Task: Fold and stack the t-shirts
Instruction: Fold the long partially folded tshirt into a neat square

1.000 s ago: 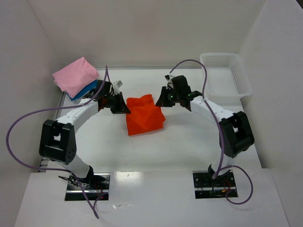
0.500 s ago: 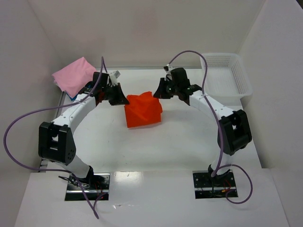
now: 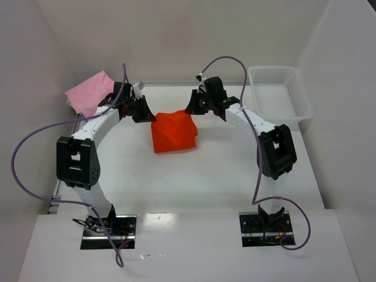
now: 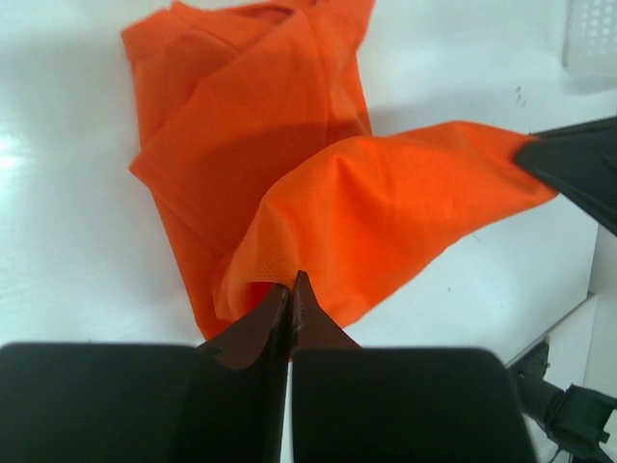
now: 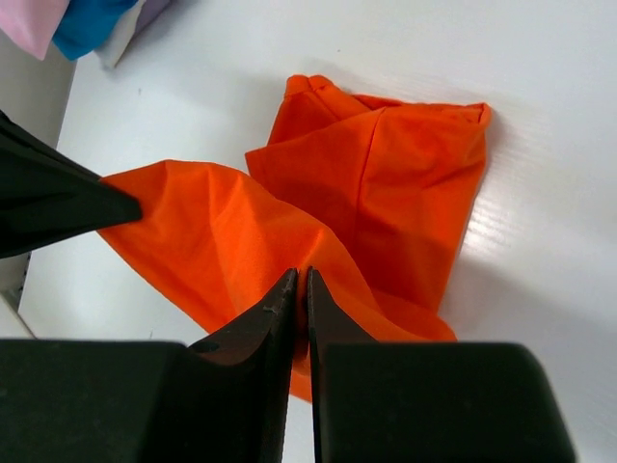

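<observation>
The orange t-shirt lies part-folded in the middle of the table, and one edge of it is lifted and stretched between both grippers. My left gripper is shut on the left corner of that raised edge. My right gripper is shut on the other corner, with orange cloth pinched between its tips. In the top view the left gripper and right gripper hang just behind the shirt. A folded pink t-shirt rests on a blue t-shirt at the back left.
A white mesh basket stands at the back right corner. White walls close in the table at the back and on both sides. The pink and blue pile sits just left of the left arm's wrist.
Both grippers have moved toward the back of the table with the shirt's edge in them. The orange shirt has shifted back and a little left.
</observation>
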`<state>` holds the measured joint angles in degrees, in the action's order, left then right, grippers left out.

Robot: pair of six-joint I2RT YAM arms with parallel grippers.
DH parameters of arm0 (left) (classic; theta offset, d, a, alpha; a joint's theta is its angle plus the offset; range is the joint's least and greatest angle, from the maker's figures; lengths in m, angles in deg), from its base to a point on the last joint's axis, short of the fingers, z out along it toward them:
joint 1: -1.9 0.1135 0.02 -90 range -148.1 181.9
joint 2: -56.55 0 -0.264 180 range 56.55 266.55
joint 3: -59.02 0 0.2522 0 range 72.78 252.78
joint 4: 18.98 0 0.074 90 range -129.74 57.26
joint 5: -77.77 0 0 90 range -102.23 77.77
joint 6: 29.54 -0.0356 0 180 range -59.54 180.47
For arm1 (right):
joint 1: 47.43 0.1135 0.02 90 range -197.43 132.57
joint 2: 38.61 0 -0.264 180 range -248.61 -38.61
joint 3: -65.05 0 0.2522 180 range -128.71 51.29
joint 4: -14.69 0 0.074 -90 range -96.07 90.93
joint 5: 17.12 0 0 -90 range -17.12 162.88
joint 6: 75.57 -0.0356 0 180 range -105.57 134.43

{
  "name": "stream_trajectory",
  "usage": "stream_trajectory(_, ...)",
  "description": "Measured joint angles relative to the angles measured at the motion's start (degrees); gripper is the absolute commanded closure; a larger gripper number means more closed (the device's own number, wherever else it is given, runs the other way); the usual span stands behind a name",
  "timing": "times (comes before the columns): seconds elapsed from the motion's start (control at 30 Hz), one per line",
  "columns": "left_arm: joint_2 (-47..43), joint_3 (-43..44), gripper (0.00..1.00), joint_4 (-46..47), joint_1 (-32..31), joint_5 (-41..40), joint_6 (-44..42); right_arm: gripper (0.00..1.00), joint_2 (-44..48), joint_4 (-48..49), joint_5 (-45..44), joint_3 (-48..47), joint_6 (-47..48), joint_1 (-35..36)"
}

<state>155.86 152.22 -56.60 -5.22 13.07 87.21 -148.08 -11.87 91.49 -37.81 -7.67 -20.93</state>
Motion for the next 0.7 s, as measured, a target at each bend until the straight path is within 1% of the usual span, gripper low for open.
stream_trajectory(0.3, 10.23, 10.56, 1.00, 1.20, 0.94, -0.04, 0.02, 0.87, -7.85, 0.20, -1.07, -6.78, 0.15, -0.39)
stream_trajectory(0.37, 12.13, 12.55, 1.00, 1.70, 1.27, -0.28, 0.02, 0.84, -8.76, 0.26, -1.29, -7.78, 0.15, -0.57)
stream_trajectory(0.53, 15.30, 13.55, 0.95, 2.25, 1.75, -0.87, 0.04, 0.84, -11.30, 0.81, -1.53, -9.88, 0.15, -1.18)
stream_trajectory(0.67, 18.69, 14.62, 0.95, 3.06, 2.23, -1.05, 0.26, 0.84, -13.11, 1.25, -2.62, -9.92, 0.15, -1.55)
stream_trajectory(0.7, 19.69, 15.26, 0.96, 3.34, 2.23, -1.05, 0.28, 0.84, -13.53, 1.25, -3.19, -9.92, 0.15, -1.64)
